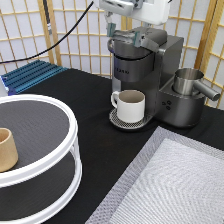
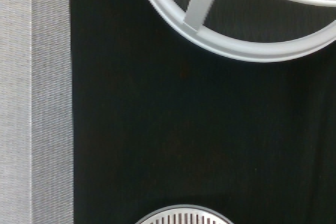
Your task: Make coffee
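Note:
The coffee machine (image 1: 150,65) stands at the exterior view's top centre. A cream-white handled mug (image 1: 131,105) sits on its round drip tray (image 1: 117,121) under the spout. My gripper (image 1: 125,34) is at the very top of the machine, its fingers spread apart over the lid, and nothing shows between them. The coffee pod is not in view. The wrist view shows mostly black tabletop, with the drip tray's edge (image 2: 181,216) in it.
A white two-tier turntable (image 1: 60,165) fills the exterior view's left, with a tan handleless cup (image 1: 6,149) on its upper shelf. Its rim (image 2: 247,47) shows in the wrist view. A steel jug (image 1: 189,81) sits on the machine's right side. A grey mat (image 1: 175,185) lies at the bottom right.

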Available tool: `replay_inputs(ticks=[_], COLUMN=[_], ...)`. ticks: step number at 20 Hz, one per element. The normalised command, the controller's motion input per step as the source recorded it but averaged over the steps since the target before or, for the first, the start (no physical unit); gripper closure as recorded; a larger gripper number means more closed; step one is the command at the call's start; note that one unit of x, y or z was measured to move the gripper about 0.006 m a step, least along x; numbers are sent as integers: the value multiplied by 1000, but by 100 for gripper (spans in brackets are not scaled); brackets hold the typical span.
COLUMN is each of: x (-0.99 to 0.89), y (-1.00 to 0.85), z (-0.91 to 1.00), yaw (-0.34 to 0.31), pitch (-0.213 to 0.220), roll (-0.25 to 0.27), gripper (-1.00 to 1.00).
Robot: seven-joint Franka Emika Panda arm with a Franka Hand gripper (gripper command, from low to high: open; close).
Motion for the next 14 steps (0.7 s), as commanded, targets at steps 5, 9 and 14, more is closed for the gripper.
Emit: replay_inputs(ticks=[5,9,14], x=[19,-9,-110], y=[133,92,-154], z=[-655,-846,-701], yaw=[0,18,68], pitch=[-52,-69,-59], roll=[-129,-120,-25], gripper=[-100,-100,-100])
